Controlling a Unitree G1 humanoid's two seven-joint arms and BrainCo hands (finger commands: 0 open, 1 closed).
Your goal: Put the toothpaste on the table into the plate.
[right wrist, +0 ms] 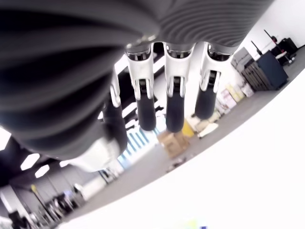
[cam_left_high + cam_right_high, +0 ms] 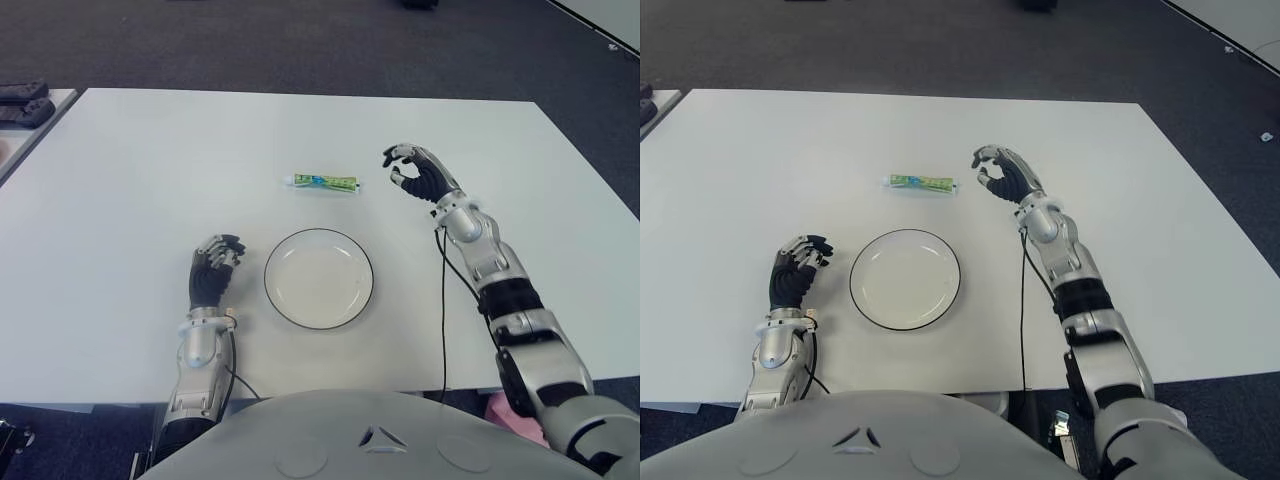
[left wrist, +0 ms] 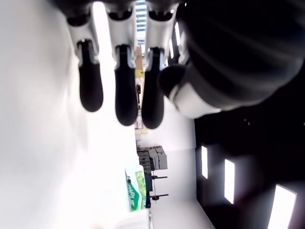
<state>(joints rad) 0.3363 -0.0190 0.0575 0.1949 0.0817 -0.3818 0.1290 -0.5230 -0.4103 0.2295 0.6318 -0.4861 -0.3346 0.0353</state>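
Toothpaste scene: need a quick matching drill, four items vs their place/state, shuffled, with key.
Items:
1. toothpaste
2. plate
3. left hand
4. right hand

Place or state:
A. empty, on the table near the robot
B. lying flat on the table beyond the plate
C. raised, fingers relaxed and holding nothing, to the right of the tube
D. to the left of the plate, holding nothing

Pairs: 1-B, 2-A, 3-D, 4-C

place: office or lab hall | floor: dark carpet [image 2: 300,45] at 12 o'clock | furniture: large white table [image 2: 130,180] | background: stacked cardboard boxes [image 1: 174,143], ceiling light panels [image 3: 228,181] in wrist views
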